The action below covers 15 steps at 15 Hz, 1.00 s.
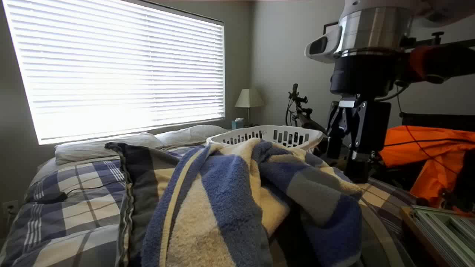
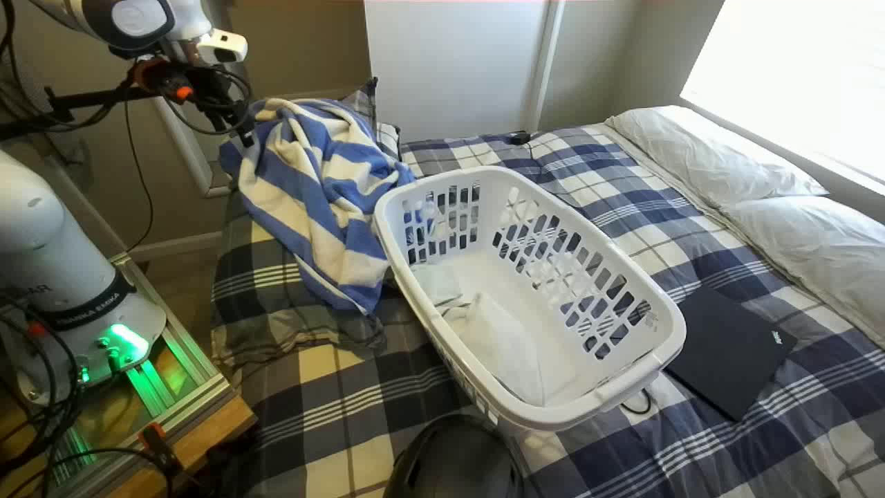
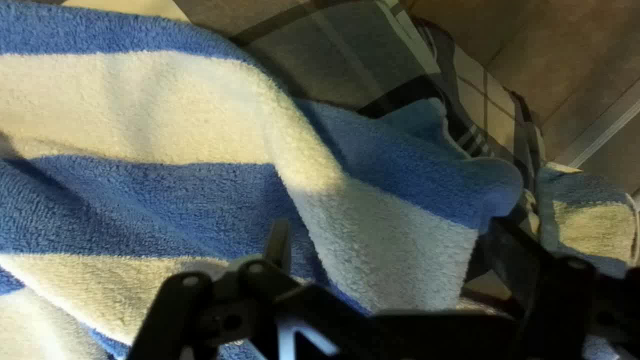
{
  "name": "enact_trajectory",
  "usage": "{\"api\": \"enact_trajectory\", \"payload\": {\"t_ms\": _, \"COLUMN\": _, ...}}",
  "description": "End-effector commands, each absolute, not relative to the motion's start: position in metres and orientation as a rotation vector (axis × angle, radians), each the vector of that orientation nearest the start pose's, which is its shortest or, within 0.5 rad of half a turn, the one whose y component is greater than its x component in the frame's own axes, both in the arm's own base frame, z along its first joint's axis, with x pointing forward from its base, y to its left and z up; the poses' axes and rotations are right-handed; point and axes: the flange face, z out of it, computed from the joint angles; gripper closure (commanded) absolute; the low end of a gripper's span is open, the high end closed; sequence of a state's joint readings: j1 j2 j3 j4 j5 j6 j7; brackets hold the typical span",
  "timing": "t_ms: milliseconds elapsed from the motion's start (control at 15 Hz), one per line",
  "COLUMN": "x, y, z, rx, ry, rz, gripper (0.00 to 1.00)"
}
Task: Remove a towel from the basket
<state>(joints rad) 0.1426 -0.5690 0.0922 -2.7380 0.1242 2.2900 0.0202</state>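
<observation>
The white slotted basket [image 2: 674, 332] stands on the bed, and its upper part [image 1: 315, 136] shows behind the striped cloth. On its floor lies a plain whitish cloth [image 2: 501, 346] that fits the towel, though I cannot be sure. Outside the basket, a blue-and-cream striped cloth [image 2: 325, 159] is heaped at its side, large in the foreground of an exterior view [image 1: 230, 185]. My gripper [image 2: 234, 130] is over the far end of this heap, away from the basket. In the wrist view the gripper [image 3: 387, 227] is open, its fingers wide apart with a striped fold below; contact cannot be judged.
Blue plaid bedding [image 2: 304, 408] covers the bed. A black laptop [image 2: 733, 353] lies beside the basket, and a dark rounded object [image 2: 456, 460] sits in front of it. White pillows [image 2: 715, 152] are along the window side. Orange fabric [image 1: 426, 148] hangs past the arm.
</observation>
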Motion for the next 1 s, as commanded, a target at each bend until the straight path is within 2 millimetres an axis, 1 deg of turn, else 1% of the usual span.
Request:
{"api": "enact_trajectory", "payload": {"t_ms": 0, "x": 0.353, "y": 0.085, "z": 0.400, "rx": -3.068, "ry": -0.195, "rz": -0.174, "gripper": 0.00}}
{"api": "enact_trajectory", "payload": {"t_ms": 333, "x": 0.353, "y": 0.085, "z": 0.400, "rx": -3.068, "ry": -0.195, "rz": -0.174, "gripper": 0.00}}
{"api": "enact_trajectory", "payload": {"t_ms": 467, "x": 0.357, "y": 0.068, "z": 0.409, "rx": -3.106, "ry": -0.088, "rz": -0.144, "gripper": 0.00}}
{"api": "enact_trajectory", "payload": {"t_ms": 600, "x": 0.356, "y": 0.043, "z": 0.421, "rx": -3.147, "ry": 0.054, "rz": -0.111, "gripper": 0.00}}
{"api": "enact_trajectory", "payload": {"t_ms": 800, "x": 0.354, "y": -0.002, "z": 0.445, "rx": -3.191, "ry": 0.275, "rz": -0.054, "gripper": 0.00}}
{"api": "enact_trajectory", "payload": {"t_ms": 933, "x": 0.352, "y": -0.034, "z": 0.460, "rx": -3.198, "ry": 0.422, "rz": -0.055, "gripper": 0.00}}
